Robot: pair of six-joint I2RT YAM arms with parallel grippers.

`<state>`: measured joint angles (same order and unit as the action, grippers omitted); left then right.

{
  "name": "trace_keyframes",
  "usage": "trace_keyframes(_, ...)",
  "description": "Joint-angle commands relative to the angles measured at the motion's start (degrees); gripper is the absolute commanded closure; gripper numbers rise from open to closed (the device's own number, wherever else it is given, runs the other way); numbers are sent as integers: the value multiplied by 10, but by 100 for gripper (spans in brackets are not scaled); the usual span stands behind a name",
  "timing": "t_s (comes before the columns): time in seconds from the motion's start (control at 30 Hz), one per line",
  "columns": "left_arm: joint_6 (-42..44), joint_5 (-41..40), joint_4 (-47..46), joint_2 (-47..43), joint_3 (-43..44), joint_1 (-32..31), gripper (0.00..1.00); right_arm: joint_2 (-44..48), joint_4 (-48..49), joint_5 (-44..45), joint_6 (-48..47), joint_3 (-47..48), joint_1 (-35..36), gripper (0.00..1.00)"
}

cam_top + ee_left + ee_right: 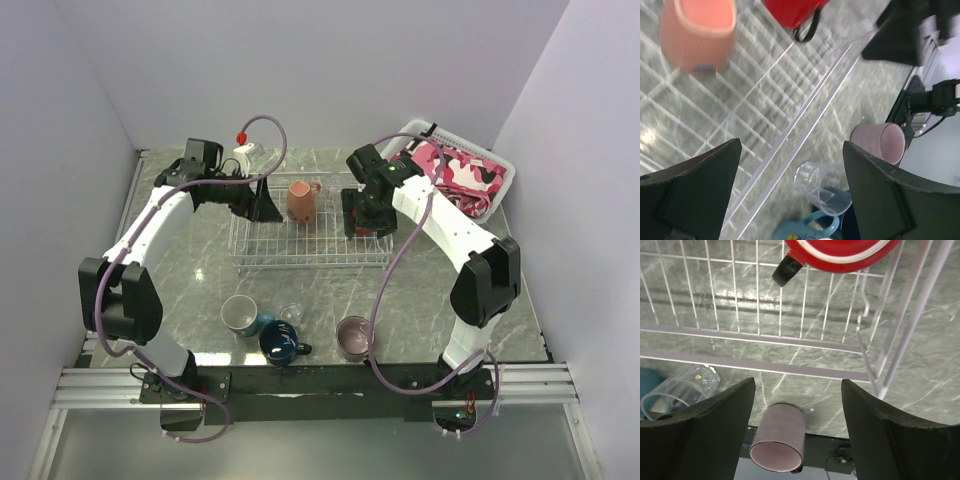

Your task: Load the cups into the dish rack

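Note:
The white wire dish rack (310,258) sits mid-table. A salmon-orange mug (300,200) stands in it, also in the left wrist view (699,35). A red mug (375,236) lies in its right end, just under my right gripper (365,218); it shows in the right wrist view (840,252). On the table in front are a teal-blue mug (240,315), one clear glass (291,314) standing upright, a dark navy mug (281,343) and a mauve-pink mug (353,338). My left gripper (262,205) hovers over the rack's left end. Both grippers are open and empty (790,190) (797,435).
A white plastic basket of pink cloth (460,170) stands at the back right, close behind my right arm. A small white camera with a red piece on its cable sits on my left wrist. White walls enclose the table on three sides.

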<state>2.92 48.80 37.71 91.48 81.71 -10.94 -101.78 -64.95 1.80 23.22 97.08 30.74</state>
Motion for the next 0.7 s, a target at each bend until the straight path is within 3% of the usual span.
trace_keyframes(0.0, 23, -5, -20, -10, -4, 3, 12, -18, -2, 37, -9, 27, -6, 23)
trace_keyframes(0.67, 65, -39, 17, 11, 8, 3, 13, -146, 59, 21, -20, 157, -73, 26)
